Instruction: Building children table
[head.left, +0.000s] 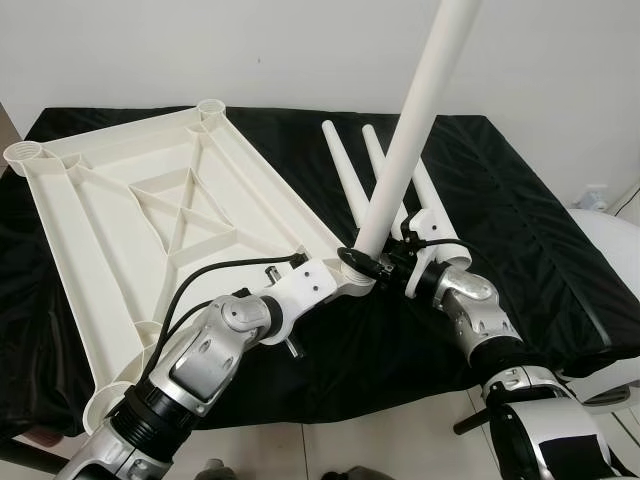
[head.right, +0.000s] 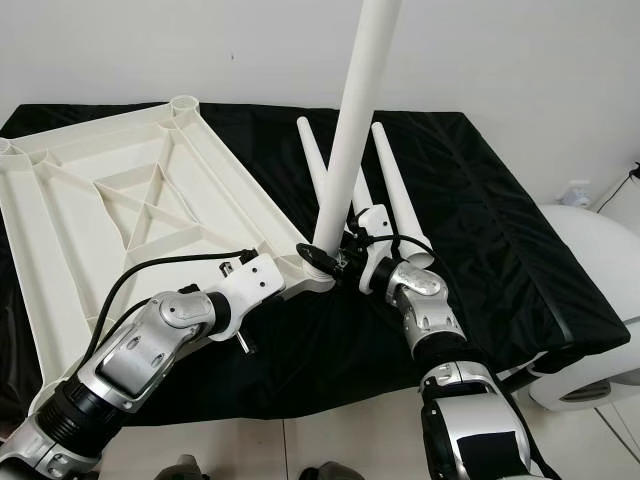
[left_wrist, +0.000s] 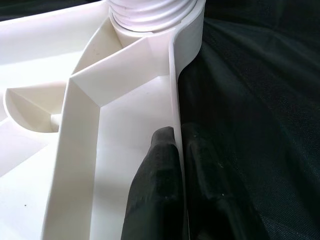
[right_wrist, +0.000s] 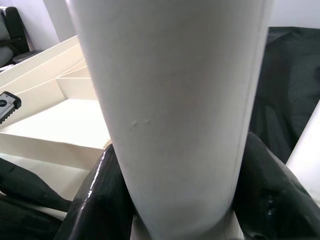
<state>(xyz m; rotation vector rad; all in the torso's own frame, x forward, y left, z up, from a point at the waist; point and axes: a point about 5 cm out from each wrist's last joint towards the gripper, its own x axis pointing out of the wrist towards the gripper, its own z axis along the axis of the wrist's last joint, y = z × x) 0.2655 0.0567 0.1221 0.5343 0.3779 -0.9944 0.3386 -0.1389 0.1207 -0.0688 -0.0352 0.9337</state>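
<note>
Gripping the upright table leg (head.left: 405, 150) low down, the right hand (head.left: 385, 268) seats it in the near-corner socket (head.left: 355, 285) of the inverted tabletop (head.left: 150, 220), whose rim the left hand (left_wrist: 175, 150) pinches; keep the leg square while twisting

White wall (head.left: 250, 50), tiled floor (head.left: 400, 440).

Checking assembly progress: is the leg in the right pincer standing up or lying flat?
Standing up, slightly tilted. The leg rises from the tabletop corner, gripped low by the right pincer.
</note>
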